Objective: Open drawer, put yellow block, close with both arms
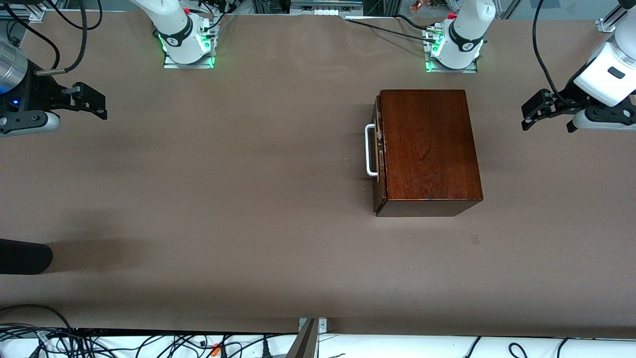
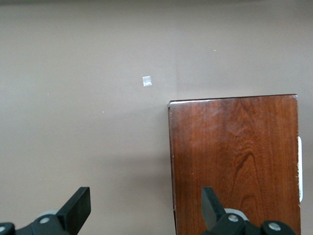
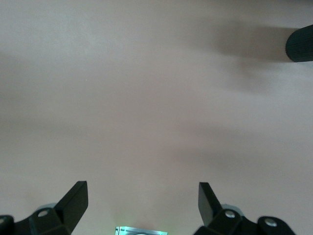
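The dark reddish-brown wooden box (image 1: 430, 149) sits on the table toward the left arm's end. Its drawer (image 1: 379, 191) is shut, and the white bar handle (image 1: 370, 150) faces the right arm's end. The box also shows in the left wrist view (image 2: 234, 156), with a sliver of the handle (image 2: 299, 169). The yellow block is out of view. My left gripper (image 1: 532, 113) hangs open and empty above the table beside the box, and its open state shows in its wrist view (image 2: 145, 208). My right gripper (image 1: 97, 103) is open and empty over bare table (image 3: 142, 200).
A black rounded object (image 1: 25, 256) pokes in at the table edge at the right arm's end, and it also shows in the right wrist view (image 3: 299, 44). A small pale patch (image 2: 146, 81) lies on the table nearer to the front camera than the box. Cables run along the table's edges.
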`<state>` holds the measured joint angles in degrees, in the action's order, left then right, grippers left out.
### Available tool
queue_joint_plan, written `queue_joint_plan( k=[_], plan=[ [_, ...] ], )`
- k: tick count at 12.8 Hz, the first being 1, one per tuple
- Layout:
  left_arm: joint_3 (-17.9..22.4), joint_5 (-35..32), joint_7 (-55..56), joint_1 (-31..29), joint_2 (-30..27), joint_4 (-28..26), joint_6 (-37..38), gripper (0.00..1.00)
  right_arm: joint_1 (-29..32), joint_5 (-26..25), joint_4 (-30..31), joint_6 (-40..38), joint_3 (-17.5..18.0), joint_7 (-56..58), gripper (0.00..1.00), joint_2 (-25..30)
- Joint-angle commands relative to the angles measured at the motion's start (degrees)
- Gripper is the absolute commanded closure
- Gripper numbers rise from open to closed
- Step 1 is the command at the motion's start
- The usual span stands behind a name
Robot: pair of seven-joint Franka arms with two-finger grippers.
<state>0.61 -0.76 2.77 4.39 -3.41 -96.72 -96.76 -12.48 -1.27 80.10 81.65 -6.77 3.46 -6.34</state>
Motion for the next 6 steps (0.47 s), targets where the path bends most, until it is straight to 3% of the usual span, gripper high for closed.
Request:
queue_joint_plan(
  k=[1, 6],
  plan=[
    [1.14, 1.64, -1.45, 0.09, -1.78, -1.45, 0.69, 0.00, 0.27, 0.91, 0.76, -0.62, 0.18, -0.65, 0.00, 1.07],
    [1.14, 2.61, 2.68, -0.70, -1.07, -0.57, 3.33, 0.00, 0.27, 0.91, 0.76, -0.71, 0.18, -0.65, 0.00, 1.07]
  ],
)
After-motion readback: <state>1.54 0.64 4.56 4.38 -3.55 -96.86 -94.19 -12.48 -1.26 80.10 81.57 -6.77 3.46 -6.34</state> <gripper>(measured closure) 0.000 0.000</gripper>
